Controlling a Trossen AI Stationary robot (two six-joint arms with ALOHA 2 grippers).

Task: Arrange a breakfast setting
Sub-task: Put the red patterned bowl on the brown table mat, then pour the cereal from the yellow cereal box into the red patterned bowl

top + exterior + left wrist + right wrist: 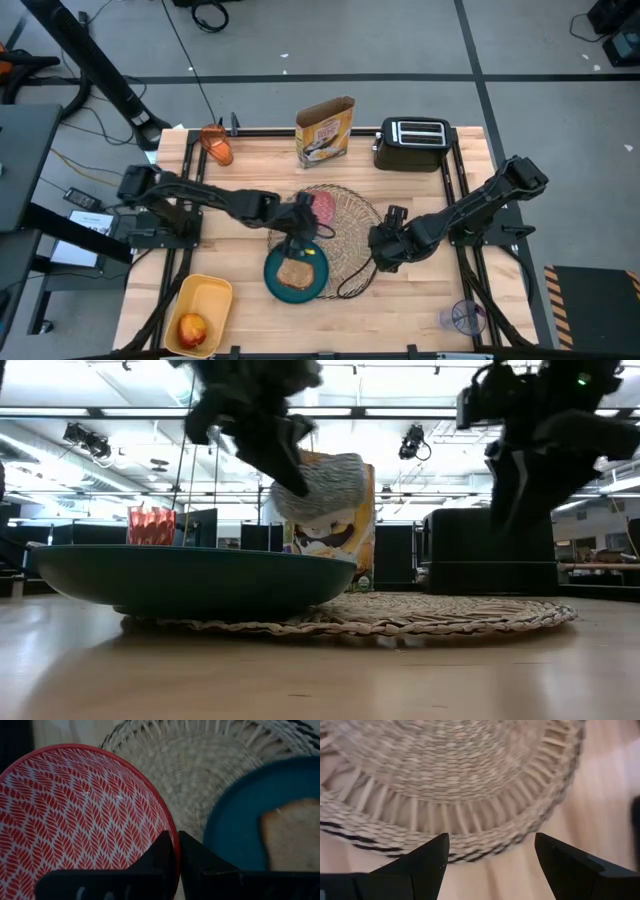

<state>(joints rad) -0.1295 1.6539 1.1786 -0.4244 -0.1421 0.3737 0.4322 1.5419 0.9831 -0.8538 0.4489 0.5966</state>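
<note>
My left gripper is shut on the small pink bowl, red leaf-patterned inside, and holds it above the round woven placemat. The teal plate with the toast slice rests on the placemat's near left edge. My right gripper is open and empty over the placemat's right edge. The orange cup stands at the far left. The red apple lies in a yellow container. The clear purple-tinted cup is at the near right. My left gripper pinches the bowl's rim between its two fingers, one finger inside the bowl and one outside. In the low view the bowl hangs tilted below the fingers, lifted clear of the placemat and the plate.
A cereal box and a black toaster stand along the table's far edge. The yellow container sits at the near left corner. Bare wood shows to the left and right of the placemat.
</note>
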